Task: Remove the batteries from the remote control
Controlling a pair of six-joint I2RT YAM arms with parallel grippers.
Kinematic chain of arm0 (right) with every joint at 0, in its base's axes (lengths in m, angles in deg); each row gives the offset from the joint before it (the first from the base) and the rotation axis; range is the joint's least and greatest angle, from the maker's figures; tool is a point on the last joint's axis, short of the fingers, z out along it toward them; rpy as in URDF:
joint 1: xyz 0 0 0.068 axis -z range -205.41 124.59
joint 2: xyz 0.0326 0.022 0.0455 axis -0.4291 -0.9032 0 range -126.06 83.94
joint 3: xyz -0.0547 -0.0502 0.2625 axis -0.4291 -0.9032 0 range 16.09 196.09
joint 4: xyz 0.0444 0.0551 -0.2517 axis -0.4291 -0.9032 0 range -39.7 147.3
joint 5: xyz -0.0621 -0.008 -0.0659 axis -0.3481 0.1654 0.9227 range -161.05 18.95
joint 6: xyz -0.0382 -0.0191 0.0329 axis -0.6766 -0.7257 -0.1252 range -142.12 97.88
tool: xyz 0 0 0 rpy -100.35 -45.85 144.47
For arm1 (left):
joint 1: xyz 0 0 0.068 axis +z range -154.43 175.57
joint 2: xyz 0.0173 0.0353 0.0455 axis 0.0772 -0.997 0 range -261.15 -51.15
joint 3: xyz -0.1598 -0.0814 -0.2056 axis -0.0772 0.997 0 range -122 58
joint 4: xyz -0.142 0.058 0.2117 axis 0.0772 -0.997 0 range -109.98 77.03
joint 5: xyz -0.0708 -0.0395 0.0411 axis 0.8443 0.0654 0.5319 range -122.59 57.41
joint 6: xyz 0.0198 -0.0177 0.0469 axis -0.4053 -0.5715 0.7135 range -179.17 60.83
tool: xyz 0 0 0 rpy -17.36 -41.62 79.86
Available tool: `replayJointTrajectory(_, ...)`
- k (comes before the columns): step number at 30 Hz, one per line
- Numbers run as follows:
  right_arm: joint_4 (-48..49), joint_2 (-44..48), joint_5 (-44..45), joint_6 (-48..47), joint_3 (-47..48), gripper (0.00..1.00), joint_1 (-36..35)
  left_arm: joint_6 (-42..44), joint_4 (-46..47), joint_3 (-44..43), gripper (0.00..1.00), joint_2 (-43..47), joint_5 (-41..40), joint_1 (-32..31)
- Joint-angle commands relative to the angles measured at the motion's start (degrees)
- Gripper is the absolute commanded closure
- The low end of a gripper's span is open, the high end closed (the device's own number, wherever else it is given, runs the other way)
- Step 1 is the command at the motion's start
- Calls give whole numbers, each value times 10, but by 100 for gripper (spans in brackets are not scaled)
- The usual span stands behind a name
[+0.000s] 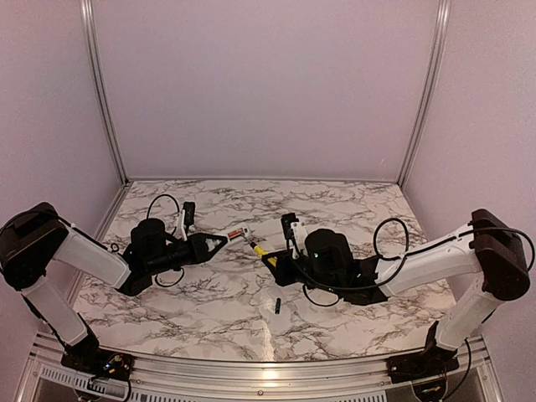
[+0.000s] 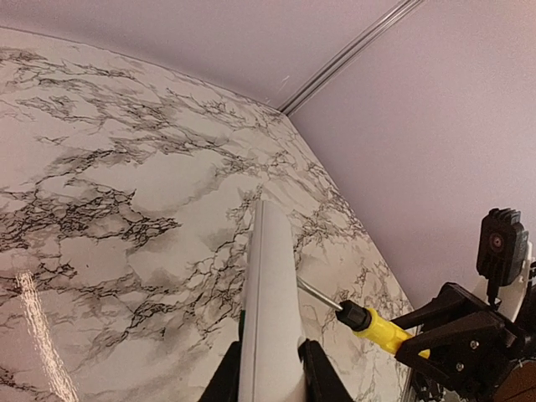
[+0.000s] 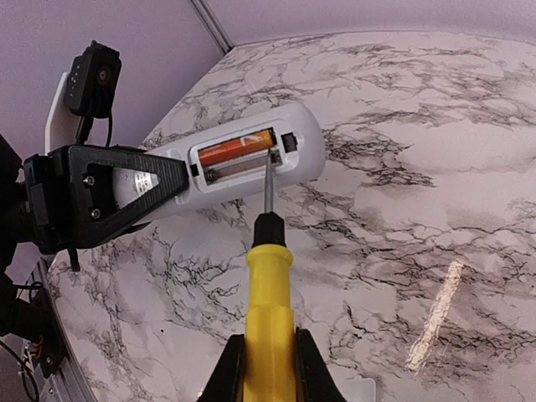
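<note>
Remote control (image 3: 306, 142) held above table (image 1: 352, 209) centre, clamped by left gripper (image 2: 272, 381). Orange-red battery (image 3: 236, 151) seated in open bay; dark battery (image 1: 277, 306) lying toward near edge. Screwdriver (image 3: 270, 285) clenched by right gripper (image 3: 268, 368), tip at cell end. Cell judged light, rigid, slick; best levered at end.

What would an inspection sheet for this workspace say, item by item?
Surface: glossy marbled white tabletop.
Job's things: small white remote control, back compartment open, orange-red battery inside; dark battery lying loose on the tabletop.
Clutter: nothing seen.
Grippers: left gripper shut on the remote; right gripper shut on a yellow-handled screwdriver, tip at the orange-red battery's end.
Cables: black cable loops near both wrists.
Surroundings: plain lilac walls.
</note>
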Motion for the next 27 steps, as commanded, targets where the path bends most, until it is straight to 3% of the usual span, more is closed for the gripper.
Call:
replayJointTrajectory(1, -79, -30, 90, -40, 57, 100, -11, 2, 19, -25, 100, -6, 66, -13)
replayJointTrajectory(27, -189, -161, 299, -231, 226, 100, -90, 14, -27, -55, 100, -33, 69, -12)
